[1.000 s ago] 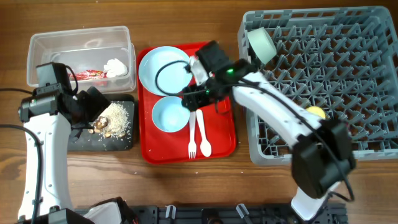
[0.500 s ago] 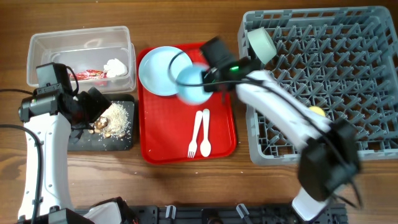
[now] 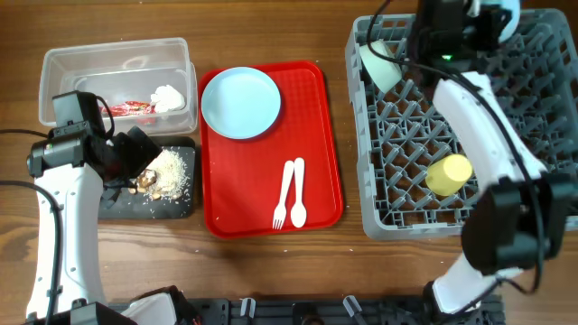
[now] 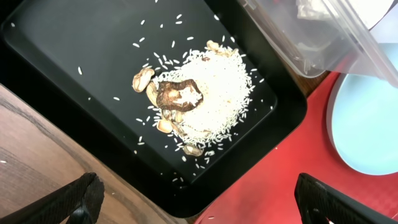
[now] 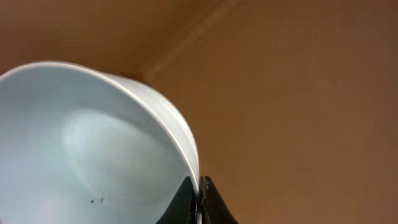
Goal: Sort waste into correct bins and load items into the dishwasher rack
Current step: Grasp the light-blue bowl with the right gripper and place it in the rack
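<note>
My right gripper (image 5: 200,198) is shut on the rim of a light-blue bowl (image 5: 93,143); from overhead it holds that bowl (image 3: 504,13) high over the far edge of the grey dishwasher rack (image 3: 542,194). A mint-green bowl (image 3: 379,65) and a yellow cup (image 3: 449,173) sit in the rack. My left gripper (image 4: 199,205) hangs open over the black tray (image 4: 74,56) with rice and brown food scraps (image 4: 199,99). The clear tub (image 3: 81,68) holds a red wrapper (image 3: 131,108) and a white tissue (image 3: 169,97). A light-blue plate (image 3: 240,102), a fork (image 3: 284,194) and a spoon (image 3: 298,197) lie on the red tray.
The red serving tray (image 3: 316,117) lies between the bins and the rack. The black tray (image 3: 126,203) sits just in front of the clear tub. Wooden table (image 3: 271,271) shows along the front edge.
My right gripper closed on the light-blue bowl, lifted it off the red tray and carried it right and back, over the rack. The left arm has not moved.
</note>
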Action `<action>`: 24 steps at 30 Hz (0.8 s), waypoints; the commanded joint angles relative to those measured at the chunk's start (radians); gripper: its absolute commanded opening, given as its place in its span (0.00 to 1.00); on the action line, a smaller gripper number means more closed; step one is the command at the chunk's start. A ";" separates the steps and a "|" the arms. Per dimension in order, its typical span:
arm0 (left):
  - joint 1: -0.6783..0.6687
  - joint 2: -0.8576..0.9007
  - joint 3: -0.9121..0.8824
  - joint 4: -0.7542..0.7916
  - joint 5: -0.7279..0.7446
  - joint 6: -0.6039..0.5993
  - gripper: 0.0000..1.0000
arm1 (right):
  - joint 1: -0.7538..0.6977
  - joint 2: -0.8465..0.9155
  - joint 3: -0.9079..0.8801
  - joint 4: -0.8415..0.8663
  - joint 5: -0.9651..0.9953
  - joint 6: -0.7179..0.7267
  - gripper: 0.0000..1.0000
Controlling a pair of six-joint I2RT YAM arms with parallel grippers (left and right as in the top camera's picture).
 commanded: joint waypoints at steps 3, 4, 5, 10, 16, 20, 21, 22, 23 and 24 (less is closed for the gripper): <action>0.005 -0.013 0.003 0.000 0.008 -0.010 1.00 | 0.002 0.177 0.001 0.007 0.115 -0.026 0.04; 0.005 -0.013 0.003 0.000 0.008 -0.010 1.00 | 0.007 0.190 -0.006 0.006 0.113 -0.010 0.04; 0.005 -0.013 0.003 0.000 0.008 -0.010 1.00 | 0.017 0.199 -0.016 0.006 0.100 0.000 0.04; 0.005 -0.013 0.003 0.003 0.008 -0.010 1.00 | 0.052 0.212 -0.067 0.002 0.064 0.039 0.04; 0.005 -0.013 0.003 0.003 0.008 -0.010 1.00 | 0.112 0.212 -0.104 -0.025 0.005 0.061 0.13; 0.005 -0.013 0.003 0.003 0.008 -0.010 1.00 | 0.160 0.147 -0.103 -0.079 -0.026 0.183 0.36; 0.005 -0.013 0.003 0.003 0.008 -0.010 1.00 | 0.166 0.104 -0.103 -0.125 -0.108 0.216 0.47; 0.005 -0.013 0.003 0.003 0.008 -0.010 1.00 | 0.166 0.056 -0.103 -0.181 -0.204 0.251 0.61; 0.005 -0.013 0.003 0.003 0.008 -0.010 1.00 | 0.166 0.004 -0.103 -0.245 -0.323 0.277 0.67; 0.005 -0.013 0.003 0.003 0.008 -0.010 1.00 | 0.165 -0.056 -0.103 -0.314 -0.467 0.287 0.71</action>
